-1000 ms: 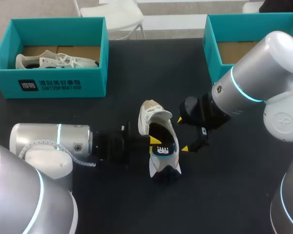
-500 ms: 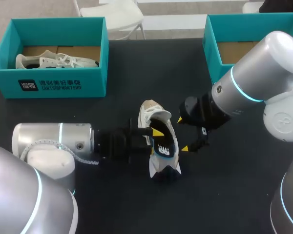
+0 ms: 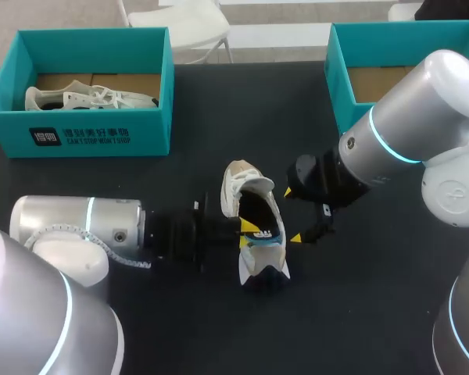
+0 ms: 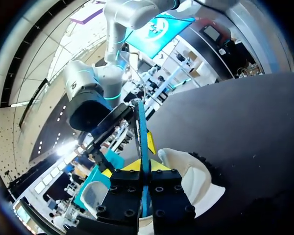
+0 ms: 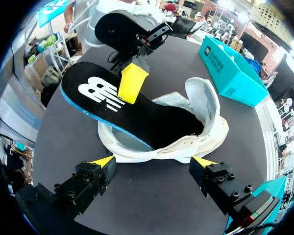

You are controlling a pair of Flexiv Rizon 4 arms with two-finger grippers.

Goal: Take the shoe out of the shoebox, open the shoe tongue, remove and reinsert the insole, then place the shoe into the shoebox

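Insole (image 5: 112, 105), black with blue edge, half out of white sneaker (image 3: 246, 187) on tabletop (image 3: 375, 312), pinched in left pincer (image 3: 250, 228). Right pincer (image 3: 292, 215) spread, tips just beside sneaker's side.

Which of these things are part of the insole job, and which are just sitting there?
Job: shoe; insole, pinched in left fingers; right fingers, open beside the shoe; right shoebox, seemingly empty.
Lying about: left shoebox; second shoe inside it.
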